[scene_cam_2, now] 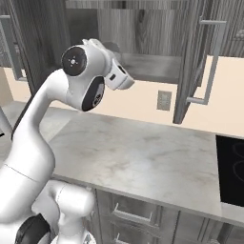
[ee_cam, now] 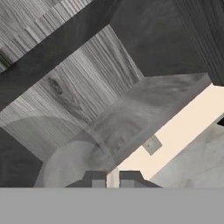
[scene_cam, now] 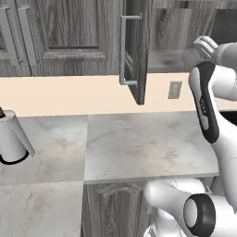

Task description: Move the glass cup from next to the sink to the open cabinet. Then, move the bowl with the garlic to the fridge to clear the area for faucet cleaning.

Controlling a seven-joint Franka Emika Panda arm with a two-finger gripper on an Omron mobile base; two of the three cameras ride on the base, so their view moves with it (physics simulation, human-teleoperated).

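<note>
The arm is raised high toward the open cabinet (scene_cam: 139,51), whose door swings out edge-on at the upper middle of the left base view, its long silver bar handle (scene_cam: 124,48) facing left. In the right base view the other door hangs at the upper right, with the cabinet's grey shelf (scene_cam_2: 152,66) running behind the wrist.

The end effector (ee_cam: 112,180) sits at the bottom middle of the hand view, its 2 dark tips drawn close together with only a thin sliver of gap between them. The glass cup (ee_cam: 72,164) shows there as a pale translucent rounded shape at the lower left, pressed right against the tips; the jaws are narrow, and I cannot tell for sure that they grip it. In the left base view the cup (scene_cam: 205,46) appears as a faint grey-white form at the upper right, just at the front lip of the cabinet shelf, beside the white wrist.

Below lies the pale marble bench (scene_cam: 139,143). A wall outlet (scene_cam: 174,90) sits on the cream wall under the cabinet. A white paper towel roll (scene_cam: 11,139) stands at the far left edge of the left base view. A black cooktop (scene_cam_2: 232,171) fills the right edge of the right base view.
</note>
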